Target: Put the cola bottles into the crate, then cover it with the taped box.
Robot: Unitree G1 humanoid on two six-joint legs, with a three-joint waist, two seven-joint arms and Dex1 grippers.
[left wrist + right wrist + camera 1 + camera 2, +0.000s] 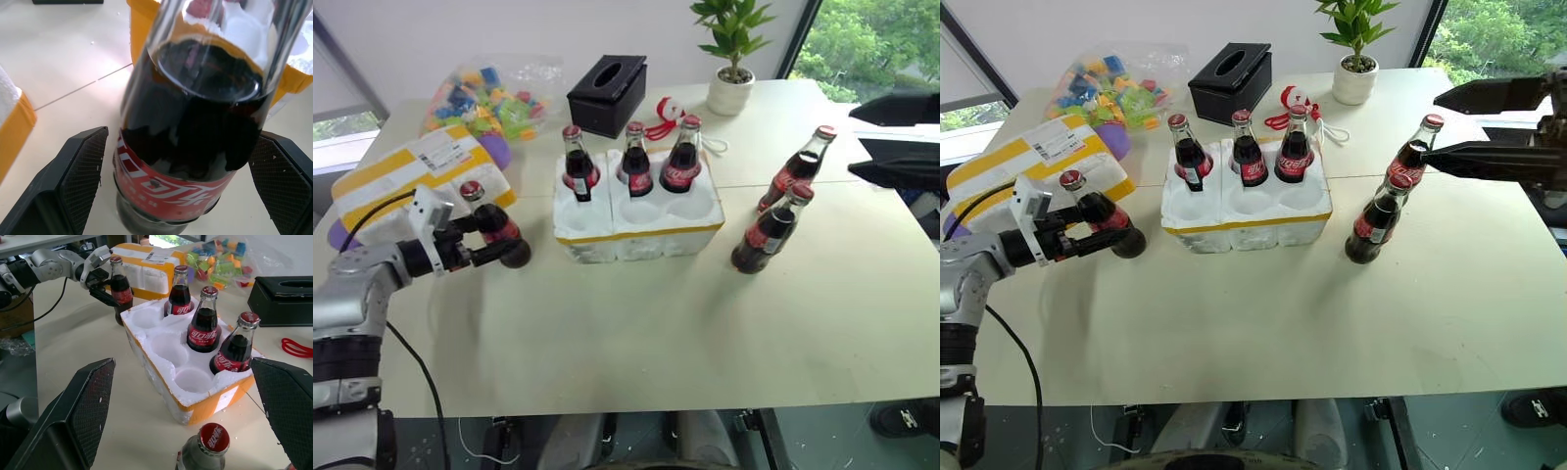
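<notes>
Three cola bottles (636, 162) stand in the back wells of the white crate (636, 238); its three front wells are empty. Two more bottles (770, 230) stand on the table to the crate's right. A sixth bottle (190, 147) stands left of the crate, in front of the taped box (401, 176). My left gripper (509, 237) is open around this bottle's body, with a gap showing on each side in the left wrist view. My right gripper (1432, 125) hangs open in the air at the right, above and beyond the two loose bottles, holding nothing.
At the back of the table stand a black tissue box (607, 93), a bag of colourful blocks (489, 98), a potted plant (732, 59) and a red-and-white item (666, 116). A purple object (495, 152) lies beside the taped box. The table's near half is bare.
</notes>
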